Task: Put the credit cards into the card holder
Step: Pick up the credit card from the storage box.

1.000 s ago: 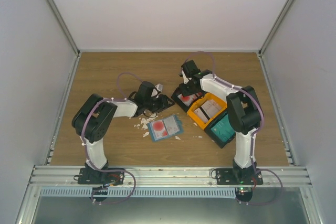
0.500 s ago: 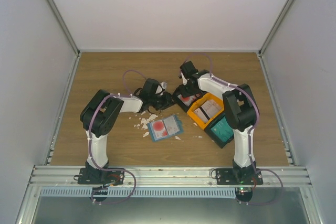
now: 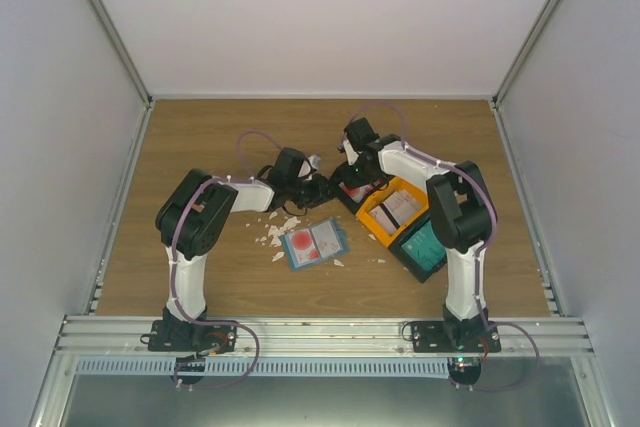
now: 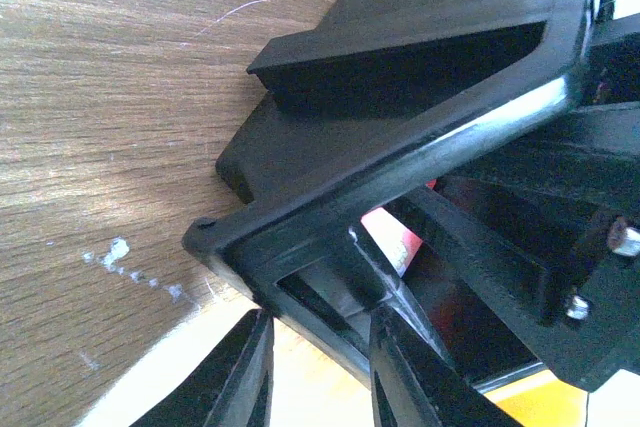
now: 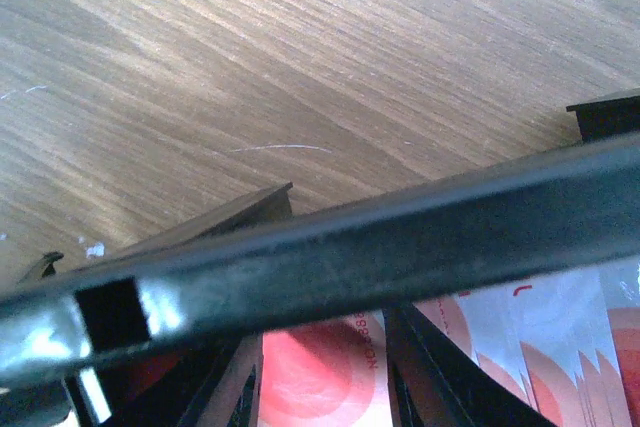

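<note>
Overhead: the flat blue-teal folding card holder (image 3: 314, 244) lies at seven o'clock from the black plastic tray (image 3: 345, 203), which holds thin red-and-white plastic credit cards (image 3: 357, 188).

Left wrist: the left gripper (image 4: 320, 352) has its fingers apart at the tray's corner.

Right wrist: the right gripper (image 5: 320, 372) is spread above a card. The card is likely light, stiff and slippery, so pinch its edges.

From overhead I see the card holder (image 3: 328, 248) lying open and flat, blue-teal and slightly skewed. A red-and-white card (image 3: 303, 241) faces up on its left half; I cannot tell whether it is tucked into a pocket. From the holder, a red-and-white stack (image 3: 356, 188) lies at one o'clock, whitish cards (image 3: 401, 209) at two o'clock and teal-green cards (image 3: 428, 241) at three o'clock.
</note>
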You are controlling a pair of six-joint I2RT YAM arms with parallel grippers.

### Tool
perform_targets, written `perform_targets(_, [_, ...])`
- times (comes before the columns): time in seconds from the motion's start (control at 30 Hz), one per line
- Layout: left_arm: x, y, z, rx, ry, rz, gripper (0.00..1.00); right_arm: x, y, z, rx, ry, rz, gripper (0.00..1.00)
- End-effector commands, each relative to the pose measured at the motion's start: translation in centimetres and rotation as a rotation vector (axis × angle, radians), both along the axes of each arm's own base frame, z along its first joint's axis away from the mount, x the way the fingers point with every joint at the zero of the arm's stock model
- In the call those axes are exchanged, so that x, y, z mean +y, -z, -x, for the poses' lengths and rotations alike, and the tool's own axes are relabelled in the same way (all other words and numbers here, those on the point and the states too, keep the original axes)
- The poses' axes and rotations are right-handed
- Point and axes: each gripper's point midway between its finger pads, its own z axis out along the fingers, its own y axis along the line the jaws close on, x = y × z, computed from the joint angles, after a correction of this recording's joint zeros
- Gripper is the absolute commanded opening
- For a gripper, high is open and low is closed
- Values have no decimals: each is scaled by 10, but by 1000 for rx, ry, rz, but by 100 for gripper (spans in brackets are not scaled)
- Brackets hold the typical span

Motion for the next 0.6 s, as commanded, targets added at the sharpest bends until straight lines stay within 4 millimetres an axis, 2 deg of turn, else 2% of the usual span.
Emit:
perform_targets(0.0, [-8,-5,-5,-34,26,10,30,3,-15,8,-1,-33,-46,35])
perform_targets(0.13, [-9,-5,-7,-38,25,6,29,8,-21,17,4,-56,-86,32])
perform_targets(0.33, [-10,-1,-9,-37,29,-4,29,26,-30,38,21,-146,-175,30])
perform_targets(0.57, [-11,-1,-9,-43,31,-8,29,27,-33,47,23,-145,-195,30])
